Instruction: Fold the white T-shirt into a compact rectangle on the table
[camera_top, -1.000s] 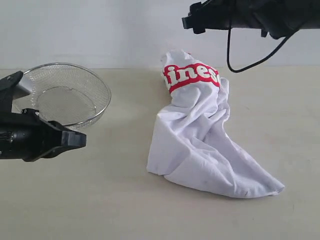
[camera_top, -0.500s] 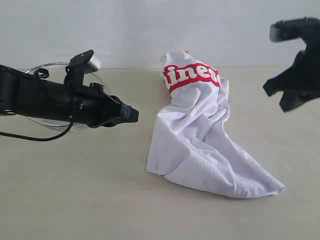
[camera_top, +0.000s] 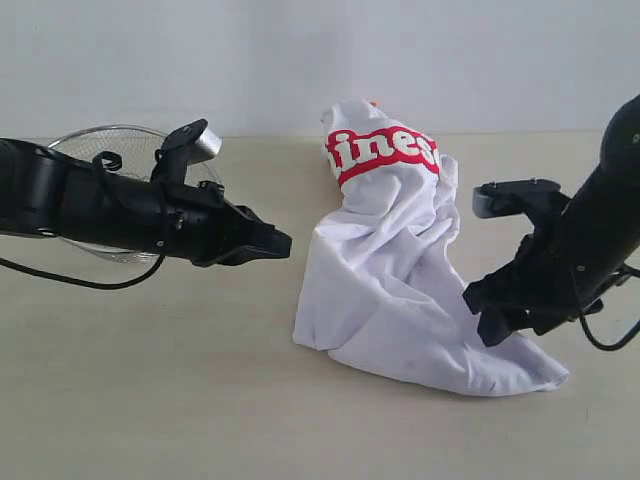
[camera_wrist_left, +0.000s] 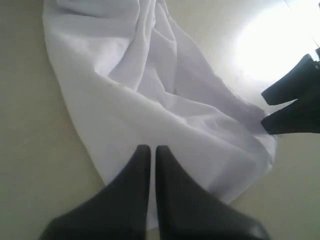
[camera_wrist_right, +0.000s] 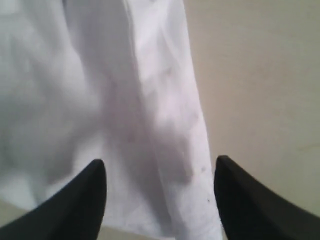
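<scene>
The white T-shirt (camera_top: 400, 270) lies crumpled on the table (camera_top: 200, 400), its red lettering (camera_top: 385, 150) showing at the far end. My left gripper (camera_top: 280, 243) hangs just left of the shirt's near-left edge, jaws shut with nothing between them; in the left wrist view the gripper (camera_wrist_left: 152, 148) points at the white T-shirt (camera_wrist_left: 150, 90). My right gripper (camera_top: 490, 320) hovers low over the shirt's right hem, open. In the right wrist view the gripper (camera_wrist_right: 160, 167) straddles a fold of the white T-shirt (camera_wrist_right: 150, 100).
A round wire-mesh basket (camera_top: 110, 150) stands at the back left, partly behind my left arm (camera_top: 90, 205). Bare table (camera_wrist_right: 260, 75) lies right of the shirt and along the front. A pale wall (camera_top: 250, 60) rises behind.
My left arm came in from the left toward the shirt. My right arm dropped from high at the back down to the shirt's right hem. The shirt has not moved.
</scene>
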